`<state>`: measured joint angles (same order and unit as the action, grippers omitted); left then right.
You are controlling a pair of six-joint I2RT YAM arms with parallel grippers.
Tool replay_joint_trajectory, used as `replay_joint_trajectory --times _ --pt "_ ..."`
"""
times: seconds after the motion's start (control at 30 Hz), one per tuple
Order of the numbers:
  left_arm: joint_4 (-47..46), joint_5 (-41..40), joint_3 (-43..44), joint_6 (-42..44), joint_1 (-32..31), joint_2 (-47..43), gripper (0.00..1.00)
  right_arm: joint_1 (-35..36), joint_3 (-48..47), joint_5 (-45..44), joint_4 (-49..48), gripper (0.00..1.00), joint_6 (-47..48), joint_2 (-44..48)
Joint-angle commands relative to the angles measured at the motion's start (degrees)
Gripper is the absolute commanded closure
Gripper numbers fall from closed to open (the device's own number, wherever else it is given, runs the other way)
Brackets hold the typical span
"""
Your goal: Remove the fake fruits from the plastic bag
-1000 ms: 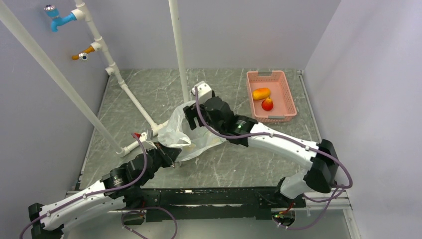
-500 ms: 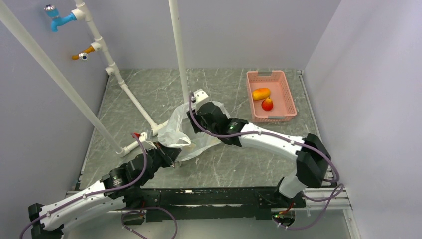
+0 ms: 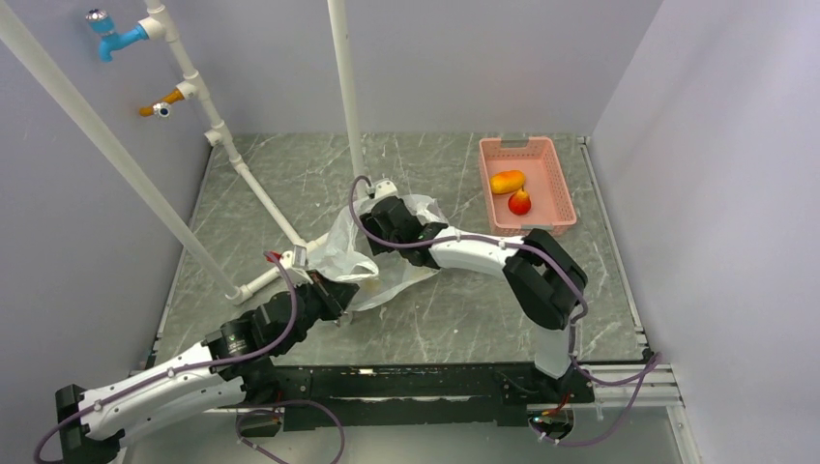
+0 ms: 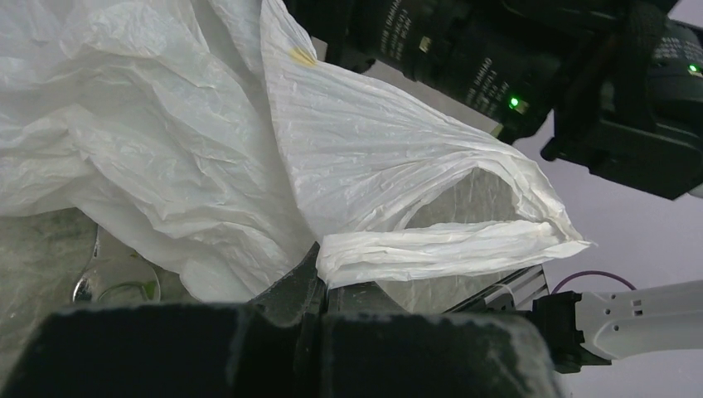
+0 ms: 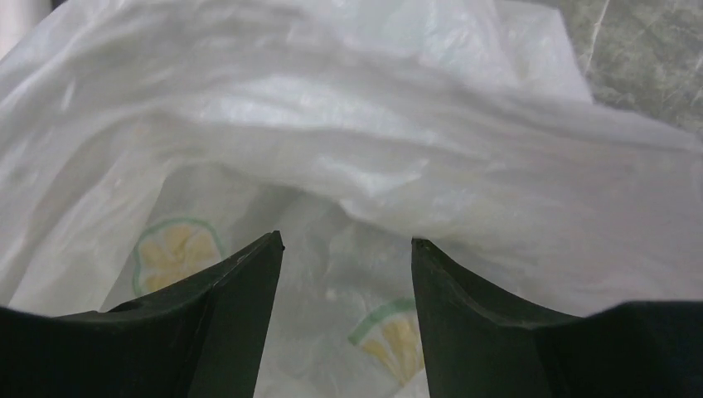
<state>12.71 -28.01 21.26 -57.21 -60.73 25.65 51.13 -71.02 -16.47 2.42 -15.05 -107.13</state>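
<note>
plastic bag: the plastic bag (image 3: pixel 360 253) lies crumpled on the table, left of centre, between the two grippers; thin, white and translucent.
bag prints: round yellow slice shapes with green rims show through the film in the right wrist view.
bag contents: the film is too folded to tell what is inside.
handle loop: a flattened strip of the bag runs out to the right from the left fingers in the left wrist view.
left gripper: the left gripper (image 4: pixel 317 282) is pressed together, pinching the bag at its near-left edge beside the handle loop.
right gripper: the right gripper (image 5: pixel 346 249) is spread wide at the far side of the bag, with only bag film showing between the fingers.
right arm: folded back sharply at the elbow, its wrist over the bag.
mango: the orange-yellow mango (image 3: pixel 507 181) lies in the pink basket, well apart from the bag.
red fruit: the red fruit (image 3: pixel 520 202) sits in the same basket, just nearer than the mango.
pink basket: the pink basket (image 3: pixel 541 159) stands at the far right of the table.
table: the table (image 3: pixel 454 309) is grey and marbled.
pipes: white pipes (image 3: pixel 253 184) slant across the left side.
</note>
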Motion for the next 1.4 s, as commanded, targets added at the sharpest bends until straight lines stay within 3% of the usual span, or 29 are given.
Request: replay_joint_trajectory --times 0.0,0.2,0.43,0.77,0.93,1.07,1.37 --pt "-4.6 2.1 2.2 1.5 -0.2 1.8 1.0 -2.5 -3.0 -2.8 -8.0 0.36 -1.9 -2.2" --pt "-3.9 1.4 0.6 0.4 -0.2 0.7 1.0 -5.3 -6.1 -0.9 -9.5 0.3 -0.1 -6.7" --pt "-2.0 0.7 -1.6 -1.3 -0.2 -1.9 1.0 -6.3 -8.8 0.5 -11.6 0.08 2.0 -10.2" --pt "-3.6 2.3 -2.0 -1.5 -0.2 -0.1 1.0 -6.4 -14.5 -0.3 -14.3 0.06 4.3 -17.7" --pt "-3.0 2.4 -1.5 -1.2 -0.2 0.0 1.0 -6.5 -14.8 -1.3 -15.5 0.17 5.4 -18.3" --pt "-3.0 2.1 -2.1 -1.5 -0.2 -0.5 1.0 -6.4 -12.6 -0.3 -15.5 0.45 5.2 -15.9" --pt "-3.6 2.4 -2.1 -1.2 -0.2 0.6 1.0 -6.1 -3.5 6.3 -12.7 0.71 1.1 -3.9"
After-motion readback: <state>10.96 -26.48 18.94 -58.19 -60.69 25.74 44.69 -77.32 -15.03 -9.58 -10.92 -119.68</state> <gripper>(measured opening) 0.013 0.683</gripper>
